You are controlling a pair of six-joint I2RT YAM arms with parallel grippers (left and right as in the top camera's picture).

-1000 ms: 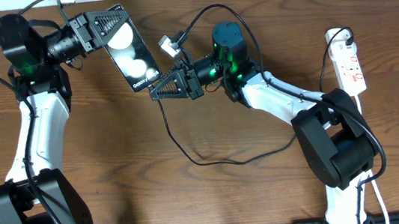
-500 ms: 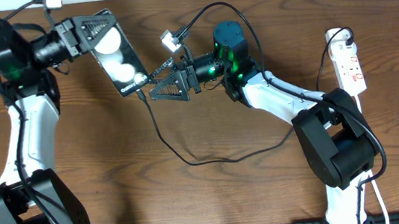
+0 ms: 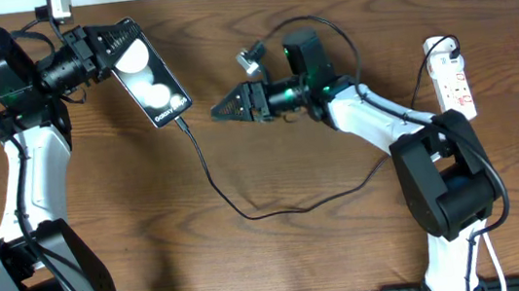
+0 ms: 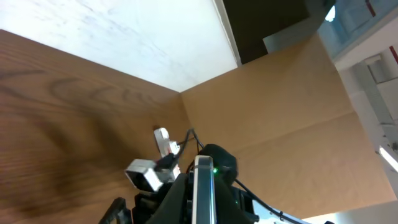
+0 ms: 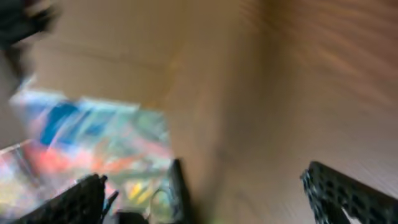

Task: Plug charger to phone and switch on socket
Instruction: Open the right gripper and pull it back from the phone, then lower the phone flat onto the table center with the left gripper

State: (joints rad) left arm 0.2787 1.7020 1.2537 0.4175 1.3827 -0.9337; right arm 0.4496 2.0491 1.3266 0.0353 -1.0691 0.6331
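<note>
So, counting from my left: one left gripper [image 3: 119, 46], one phone [image 3: 157, 87], one charger [image 3: 258, 216], one right gripper [image 3: 219, 111] and one socket [image 3: 455, 84], over a wooden table [image 3: 303, 268]. The left fingers are clamped on the phone's upper end; in the left wrist view it shows edge-on as a thin pale strip between them. Its screen faces up with round white reflections, and small white text near the end away from the fingers seems to read "Galaxy". Its long axis runs diagonally, from the left fingers down toward the right gripper. The charger's tip touches that far short edge; the cable drops away, loops across the table and runs off under the right arm. The right fingertips point at the phone's lower end, near it but apart. Those fingers [image 5: 341, 190] stand wide apart with nothing between them, though that wrist view is blurred. Well to the right of them, the socket lies with its long axis running top to bottom, its red markings too small to read and a black plug at its upper end.
</note>
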